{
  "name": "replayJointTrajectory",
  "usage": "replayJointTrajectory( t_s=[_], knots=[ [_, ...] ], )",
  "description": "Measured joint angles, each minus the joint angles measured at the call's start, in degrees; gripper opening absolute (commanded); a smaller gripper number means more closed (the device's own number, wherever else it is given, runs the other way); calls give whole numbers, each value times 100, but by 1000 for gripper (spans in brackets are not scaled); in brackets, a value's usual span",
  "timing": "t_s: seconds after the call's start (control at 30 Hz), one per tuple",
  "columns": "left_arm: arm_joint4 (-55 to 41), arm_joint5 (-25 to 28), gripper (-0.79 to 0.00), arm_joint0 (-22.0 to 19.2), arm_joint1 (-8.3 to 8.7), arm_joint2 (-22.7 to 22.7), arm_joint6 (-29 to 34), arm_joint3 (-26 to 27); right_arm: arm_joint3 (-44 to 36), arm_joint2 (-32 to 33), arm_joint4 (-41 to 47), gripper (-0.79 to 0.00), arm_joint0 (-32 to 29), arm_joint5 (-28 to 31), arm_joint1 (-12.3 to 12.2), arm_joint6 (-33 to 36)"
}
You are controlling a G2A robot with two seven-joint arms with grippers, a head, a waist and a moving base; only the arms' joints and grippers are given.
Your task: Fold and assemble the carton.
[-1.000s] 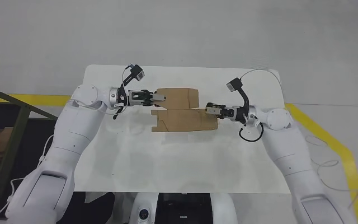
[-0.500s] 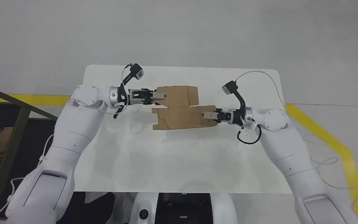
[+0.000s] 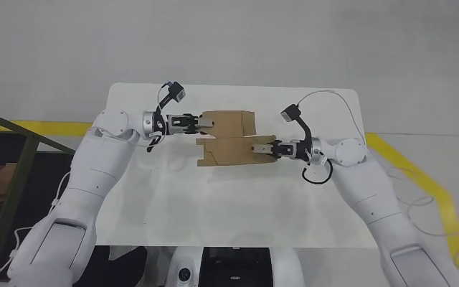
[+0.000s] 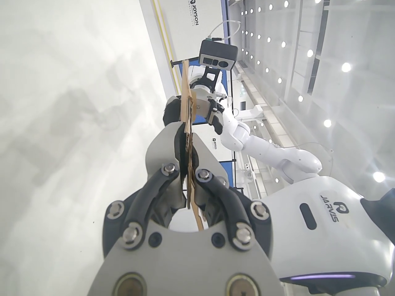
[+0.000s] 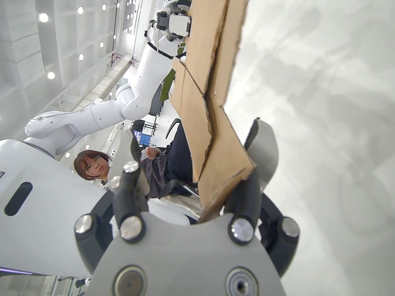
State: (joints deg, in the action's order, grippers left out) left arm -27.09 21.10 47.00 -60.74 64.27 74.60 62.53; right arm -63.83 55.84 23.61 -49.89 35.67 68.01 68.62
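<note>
At white table [image 3: 215,204], left gripper [image 4: 186,146] pinches edge of flat brown cardboard carton [image 3: 229,143], while right gripper [image 5: 194,146], fingers spread wide, straddles its opposite end.

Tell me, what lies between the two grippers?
Only the brown carton: the left gripper is shut on one end and the open right gripper sits around the other, as the top view shows.

This looks like a large industrial hall or robot lab. Far beyond the left end effector [image 4: 187,149] rises a tall white ceiling [image 4: 355,16] with long rows of round lights [image 4: 346,67], and white partition panels [image 4: 172,10] stand there too. Below it, 1 plain white counter [image 3: 229,204] stands on a smooth grey floor [image 3: 229,36] marked with a yellow line [image 3: 64,128].
</note>
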Motion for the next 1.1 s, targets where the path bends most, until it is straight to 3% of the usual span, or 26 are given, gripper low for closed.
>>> replayJointTrajectory(
  t_s=[0.1, 0.4, 0.47, 1.1],
  knots=[
    [59, 14, -785, 3, 4, 8, -62, -2, 43, -63, 46, -782, 36, 25, -19, -25],
    [160, 100, -767, 31, 13, 27, -183, 48, 152, -219, 132, -785, 127, 76, -64, -77],
    [159, 143, 0, 45, 17, 40, -181, 73, 204, -238, 181, -785, 151, 90, -67, -89],
    [-576, 123, 0, 253, 102, 481, 13, 235, 260, -197, -270, -785, 187, -295, -46, -792]
  ],
)
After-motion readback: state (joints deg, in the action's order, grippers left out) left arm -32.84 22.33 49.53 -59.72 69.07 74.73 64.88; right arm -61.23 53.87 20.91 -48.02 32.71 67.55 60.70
